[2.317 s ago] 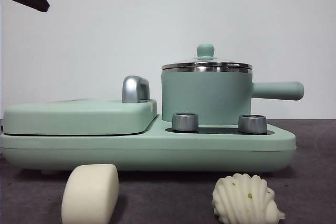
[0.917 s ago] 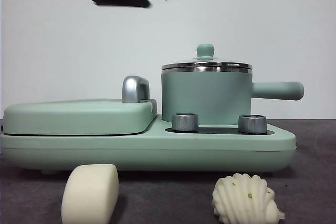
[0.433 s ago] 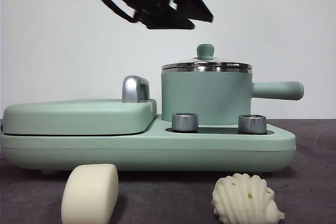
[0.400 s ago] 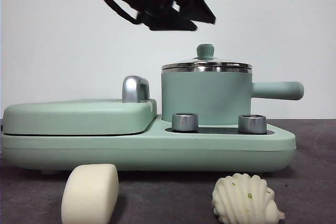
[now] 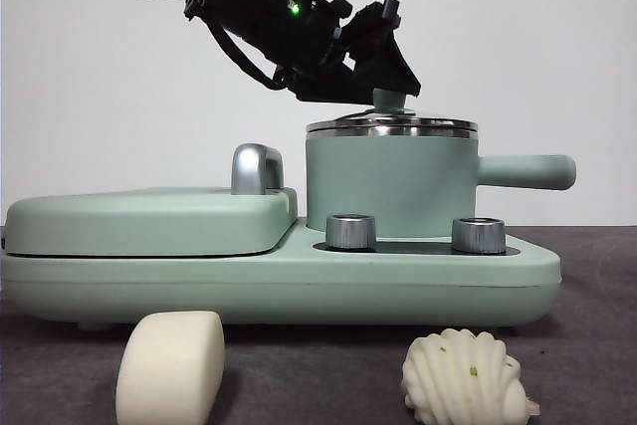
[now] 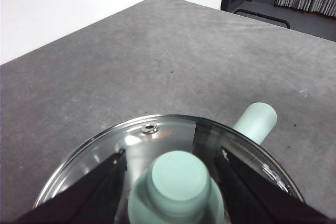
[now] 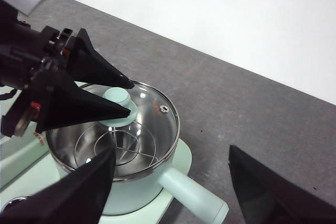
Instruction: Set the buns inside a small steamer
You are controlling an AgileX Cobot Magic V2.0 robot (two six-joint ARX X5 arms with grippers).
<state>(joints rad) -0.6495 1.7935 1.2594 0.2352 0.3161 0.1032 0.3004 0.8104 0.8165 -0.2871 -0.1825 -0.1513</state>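
1. The left gripper (image 6: 170,182) was seen with its jaws spread either side of the lid knob (image 6: 177,174), not yet pinching.
2. The small steamer (image 5: 390,184) sat lidded; the right gripper (image 7: 168,192) hung open, well above.
3. Both buns, smooth (image 5: 171,365) and ribbed (image 5: 466,377), lay on the table.

Two buns (image 5: 170,365) (image 5: 466,377), one small steamer (image 5: 390,184), two knobs (image 5: 350,231) (image 5: 478,235).

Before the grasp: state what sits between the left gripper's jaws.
The steamer lid's mint knob sits between the open left gripper, clearest in the left wrist view.
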